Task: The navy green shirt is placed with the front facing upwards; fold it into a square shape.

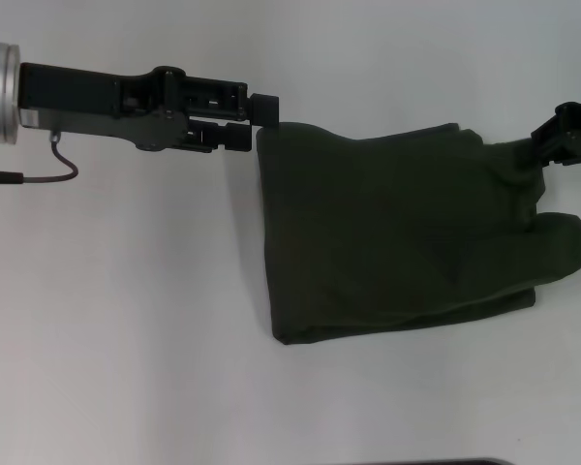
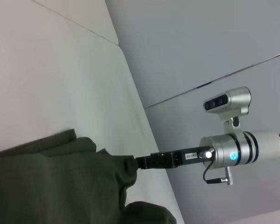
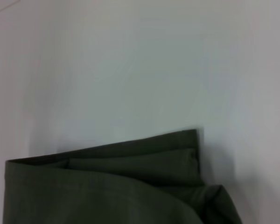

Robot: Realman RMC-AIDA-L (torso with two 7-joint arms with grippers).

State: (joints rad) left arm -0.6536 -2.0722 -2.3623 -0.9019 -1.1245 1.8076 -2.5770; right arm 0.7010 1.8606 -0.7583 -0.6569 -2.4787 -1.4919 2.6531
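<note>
2 far corners of the navy green shirt (image 1: 397, 232) sit pinched — my left gripper (image 1: 263, 118) and right gripper (image 1: 552, 145) each clamp one — its fold stretched lengthwise between them on the table (image 1: 126, 320).

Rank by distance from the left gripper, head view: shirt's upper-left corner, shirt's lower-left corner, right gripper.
1. Upper-left corner of the navy green shirt: right at the left gripper.
2. Lower-left corner: below it, nearer the robot.
3. Right gripper: across the shirt, at its right edge.

Left hand (image 1: 261, 124) black, silver wrist collar, dark cable.
</note>
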